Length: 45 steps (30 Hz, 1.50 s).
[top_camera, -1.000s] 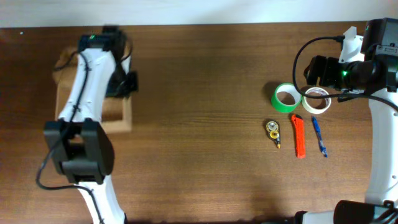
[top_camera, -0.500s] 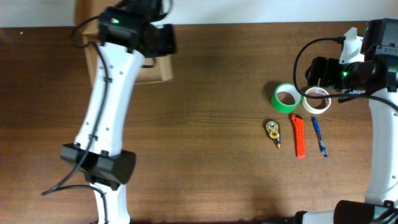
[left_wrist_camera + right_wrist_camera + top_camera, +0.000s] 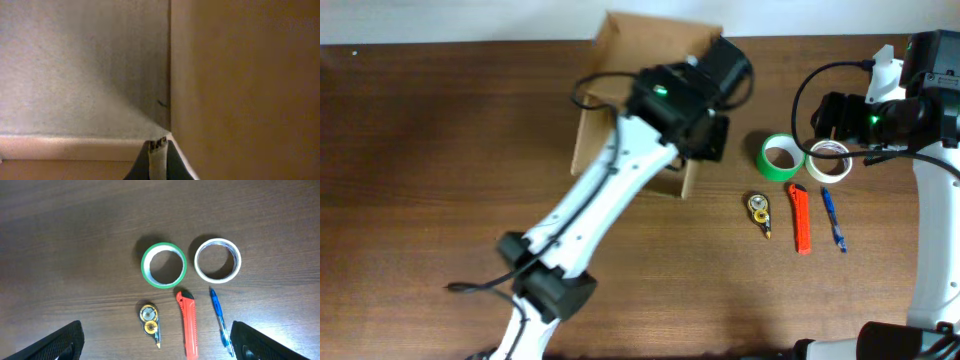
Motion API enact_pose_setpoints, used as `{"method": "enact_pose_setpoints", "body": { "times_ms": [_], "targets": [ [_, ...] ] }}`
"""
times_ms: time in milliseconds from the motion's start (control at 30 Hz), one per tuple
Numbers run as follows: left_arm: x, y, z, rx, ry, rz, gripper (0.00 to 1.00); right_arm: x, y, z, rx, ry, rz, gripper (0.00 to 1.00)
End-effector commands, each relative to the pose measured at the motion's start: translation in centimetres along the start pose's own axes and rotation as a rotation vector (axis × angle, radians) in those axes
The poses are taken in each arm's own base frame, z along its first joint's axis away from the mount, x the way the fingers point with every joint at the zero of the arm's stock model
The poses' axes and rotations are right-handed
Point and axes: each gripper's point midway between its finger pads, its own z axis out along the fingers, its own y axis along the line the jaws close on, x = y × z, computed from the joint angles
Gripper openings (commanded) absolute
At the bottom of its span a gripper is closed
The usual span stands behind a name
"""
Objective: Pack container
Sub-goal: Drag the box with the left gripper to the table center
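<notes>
Open box held beside the supplies; nothing visibly packed yet.

The left jaws are pinched shut on a wall of the small plain brown cardboard box (image 3: pixel 592 135), flap up, at mid dark wooden tabletop (image 3: pixel 440 200) near the green tape roll (image 3: pixel 781 157). The right jaws hang wide open and empty above it, the white tape roll (image 3: pixel 829 160), orange box cutter (image 3: pixel 800 218) and blue pen (image 3: pixel 833 218). Next, probably, the left jaws set the box down on the table and let go.

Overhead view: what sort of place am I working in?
Probably a packing desk or workbench: a wooden table, a cardboard box, a green tape roll, a white tape roll and an orange utility knife.
</notes>
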Motion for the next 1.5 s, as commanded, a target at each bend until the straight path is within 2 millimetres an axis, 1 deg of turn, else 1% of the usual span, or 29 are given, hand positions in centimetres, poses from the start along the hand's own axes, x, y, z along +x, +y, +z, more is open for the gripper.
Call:
{"method": "enact_pose_setpoints", "body": {
  "times_ms": [0, 100, 267, 367, 500, 633, 867, 1233, 1400, 1467],
  "targets": [
    [0.8, -0.5, 2.5, -0.036, 0.052, -0.043, 0.01, -0.5, -0.3, -0.5, 0.011, -0.017, 0.014, 0.95],
    [1.3, -1.4, 4.9, -0.059, 0.076, -0.058, 0.02, -0.5, -0.2, -0.5, 0.010, -0.017, 0.014, 0.95],
    [1.7, -1.9, 8.3, -0.108, 0.092, -0.076, 0.01, -0.5, -0.2, -0.5, 0.010, -0.017, 0.014, 0.95],
    [1.5, -2.0, 9.9, -0.117, 0.095, -0.107, 0.02, -0.5, -0.2, -0.5, 0.010, -0.017, 0.014, 0.95],
    [0.7, -2.2, 11.7, -0.110, 0.074, -0.158, 0.02, -0.6, -0.2, -0.5, 0.009, -0.022, 0.013, 0.95],
    [0.1, -2.2, 12.7, -0.105, 0.058, -0.172, 0.02, -0.6, -0.2, -0.5, 0.005, -0.024, 0.021, 0.95],
    [0.7, -1.8, 14.7, -0.130, 0.090, -0.184, 0.02, -0.8, 0.2, -0.5, -0.017, -0.032, 0.030, 0.95],
    [0.7, -1.4, 16.1, -0.139, 0.099, -0.189, 0.02, -0.8, 0.2, -0.5, -0.017, -0.031, 0.030, 0.95],
    [0.2, -1.5, 17.3, -0.104, 0.101, -0.178, 0.01, -0.8, 0.2, -0.5, -0.018, -0.030, 0.030, 0.94],
    [0.1, -1.1, 17.6, -0.103, 0.108, -0.180, 0.02, -0.8, 0.3, -0.5, -0.020, -0.030, 0.030, 0.95]
  ]
}}
